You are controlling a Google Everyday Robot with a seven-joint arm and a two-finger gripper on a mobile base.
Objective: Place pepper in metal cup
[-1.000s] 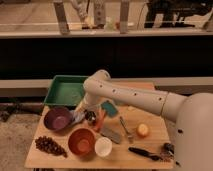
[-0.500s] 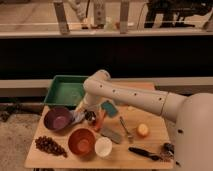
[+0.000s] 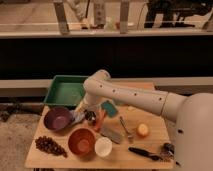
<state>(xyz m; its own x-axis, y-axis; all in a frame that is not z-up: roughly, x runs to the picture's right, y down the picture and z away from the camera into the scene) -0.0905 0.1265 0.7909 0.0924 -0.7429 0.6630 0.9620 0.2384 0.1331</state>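
The slender orange-red pepper (image 3: pixel 101 120) is at the table's middle, slanted, right beside the small dark shiny metal cup (image 3: pixel 90 116). My gripper (image 3: pixel 87 113) hangs from the white arm (image 3: pixel 125 96), which reaches in from the right. It is well above the table, in line with the cup and just left of the pepper. The arm's wrist hides part of the cup. I cannot tell whether the pepper is touched or held.
A purple bowl (image 3: pixel 57 119) is left of the gripper. An orange bowl (image 3: pixel 81 141), a white cup (image 3: pixel 103 146) and grapes (image 3: pixel 49 146) are in front. A green tray (image 3: pixel 64 91) is behind, with a teal sponge (image 3: pixel 109 108), fork (image 3: pixel 125 129), yellow-orange fruit (image 3: pixel 143 130) and black tool (image 3: pixel 144 153) to the right.
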